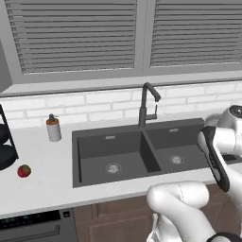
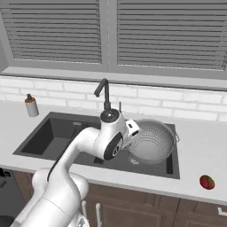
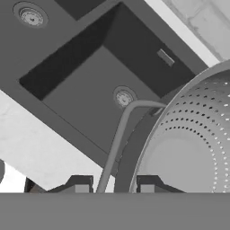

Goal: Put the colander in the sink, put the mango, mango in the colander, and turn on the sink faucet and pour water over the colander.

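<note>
Left mango (image 1: 24, 171) sits on the surface (image 1: 42, 179) far left of the gripper, untouched. Sink (image 1: 111, 156) empty in its left basin; sink faucet (image 1: 147, 108) behind the divider, no water running. Gripper (image 3: 115, 183) is closed on the colander (image 2: 153, 142) by its wire handle, holding it tilted over the right basin, apparently to lower it in. Whether it touches the basin floor is unclear. Second mango (image 2: 207, 181) lies on the surface to the gripper's right. Fingertips mostly cut off in the hand view.
</note>
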{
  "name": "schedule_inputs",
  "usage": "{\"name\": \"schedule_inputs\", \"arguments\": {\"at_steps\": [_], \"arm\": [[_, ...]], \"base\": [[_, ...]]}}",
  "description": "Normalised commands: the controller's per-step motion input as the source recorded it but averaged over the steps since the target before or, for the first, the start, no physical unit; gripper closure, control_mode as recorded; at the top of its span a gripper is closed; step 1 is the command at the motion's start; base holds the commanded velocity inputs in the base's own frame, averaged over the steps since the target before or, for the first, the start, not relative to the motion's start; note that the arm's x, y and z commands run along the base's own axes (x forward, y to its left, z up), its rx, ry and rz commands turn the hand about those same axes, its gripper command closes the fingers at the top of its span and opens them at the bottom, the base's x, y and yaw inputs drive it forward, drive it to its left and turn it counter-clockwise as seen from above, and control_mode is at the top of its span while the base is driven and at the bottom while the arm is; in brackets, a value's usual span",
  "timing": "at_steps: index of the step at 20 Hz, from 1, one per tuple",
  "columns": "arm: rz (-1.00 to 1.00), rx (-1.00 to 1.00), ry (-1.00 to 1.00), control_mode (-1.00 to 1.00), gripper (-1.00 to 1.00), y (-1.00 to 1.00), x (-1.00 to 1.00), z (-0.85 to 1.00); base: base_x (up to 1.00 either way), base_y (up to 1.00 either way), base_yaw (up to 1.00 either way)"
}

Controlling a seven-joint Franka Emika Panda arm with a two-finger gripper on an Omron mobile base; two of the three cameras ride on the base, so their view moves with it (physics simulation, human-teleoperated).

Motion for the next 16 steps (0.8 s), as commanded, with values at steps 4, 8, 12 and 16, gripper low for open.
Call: {"name": "schedule_inputs", "arguments": {"at_steps": [4,8,12,16], "arm": [[0.00,0.00,0.00,-1.00,1.00,1.00,-0.01,0.43],[0.00,0.00,0.00,-1.00,1.00,0.93,0.00,0.38],[0.00,0.01,0.00,-1.00,1.00,0.84,0.00,0.25],[0.00,0.02,0.00,-1.00,1.00,0.86,0.00,0.16]], "base": [[0.00,0.00,0.00],[0.00,0.00,0.00],[0.00,0.00,0.00],[0.00,0.00,0.00]]}}
